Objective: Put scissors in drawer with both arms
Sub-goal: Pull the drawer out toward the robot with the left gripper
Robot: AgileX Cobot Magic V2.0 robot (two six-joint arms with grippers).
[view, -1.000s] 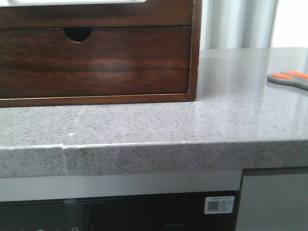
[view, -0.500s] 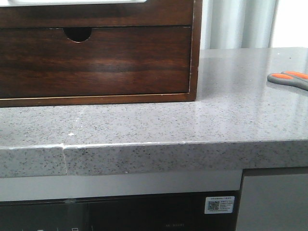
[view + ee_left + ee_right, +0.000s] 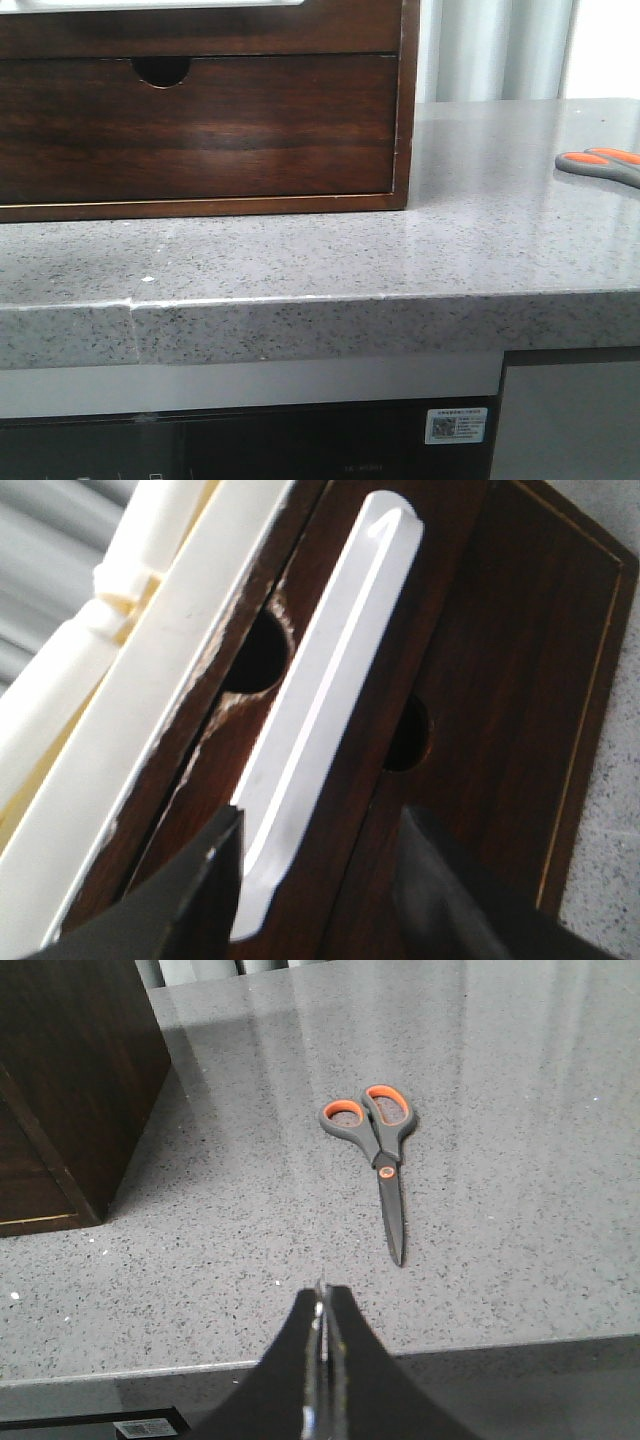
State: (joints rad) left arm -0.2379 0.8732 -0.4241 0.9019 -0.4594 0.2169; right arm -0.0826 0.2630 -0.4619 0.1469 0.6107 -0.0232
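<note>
The scissors (image 3: 378, 1155) are seen lying flat on the gray speckled counter (image 3: 520, 1080). They have gray handles with orange inside the rings, and the blades are shut together. They are out ahead of the right gripper (image 3: 322, 1312), a bit to one side of its tip, and are not touched by it. The rings are at the far end from the gripper and the blade point is at the near end. The right gripper's black fingers (image 3: 340, 1335) are pressed together with nothing held between them. In the front view only the handles (image 3: 603, 165) are seen, at the right edge of the counter, well apart from the wooden box (image 3: 200, 110).

The left gripper (image 3: 320, 875) is spread wide, with nothing held. Between and just past its two black fingers (image 3: 215, 865) a long white handle bar (image 3: 320, 710) is seen on the dark brown drawer (image 3: 200, 780). White pieces on top of the box are seen along one side of that front. On the other side is a taller drawer front (image 3: 480, 680) with a half-round notch (image 3: 408, 735).
</note>
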